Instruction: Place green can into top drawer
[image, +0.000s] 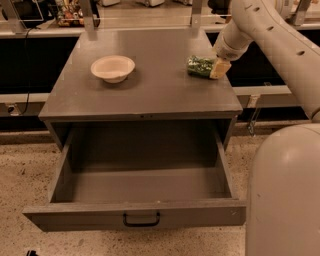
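The green can (199, 66) lies on its side at the right rear of the grey cabinet top (150, 85). My gripper (219, 68) is at the can's right end, low over the top, reaching in from the upper right on the white arm (260, 30). It touches or nearly touches the can. The top drawer (135, 216) is pulled wide open below the cabinet top, its inside bare, with a black handle (142, 220) at the centre of its front.
A cream bowl (113, 68) stands at the left rear of the cabinet top. My white body (285, 195) fills the lower right, beside the drawer's right corner. Dark shelving and a rail run behind the cabinet. The floor is speckled.
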